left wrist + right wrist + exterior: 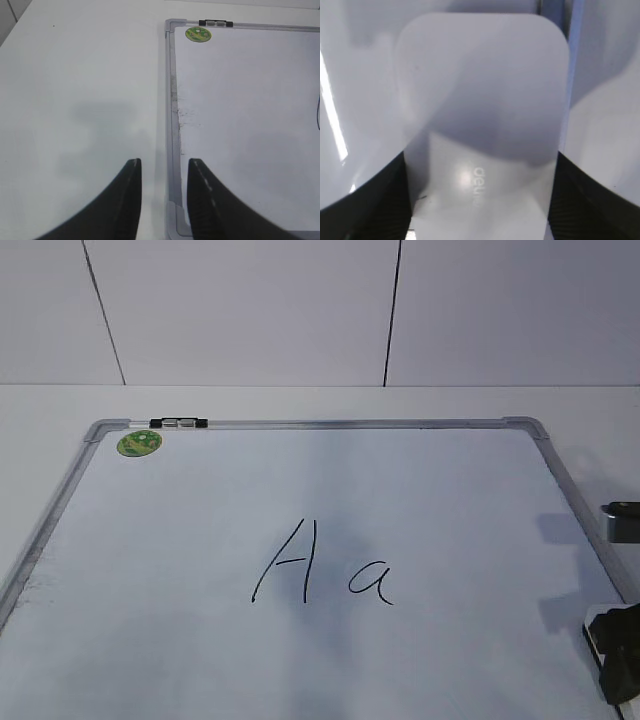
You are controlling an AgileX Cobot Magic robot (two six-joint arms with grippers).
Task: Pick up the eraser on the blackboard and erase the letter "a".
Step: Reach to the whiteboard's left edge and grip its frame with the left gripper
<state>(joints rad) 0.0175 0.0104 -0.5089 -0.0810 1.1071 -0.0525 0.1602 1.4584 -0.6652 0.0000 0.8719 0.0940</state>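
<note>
Exterior: eraser (612, 640) sits at the board's (300, 423) right edge under my right tool (615, 655), well right of the "a" (370, 582). Left wrist: left tool (164, 200) parted, empty, over the board's left frame. Right wrist: fingers (580, 200) flank the eraser (482, 125); can't tell if clamped, so I'd squeeze square, then lift.

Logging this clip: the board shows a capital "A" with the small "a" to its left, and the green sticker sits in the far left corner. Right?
Not quite. In the exterior view the letter "a" sits to the right of the capital "A", not its left. The green sticker is indeed in the far left corner of the blackboard.
</note>
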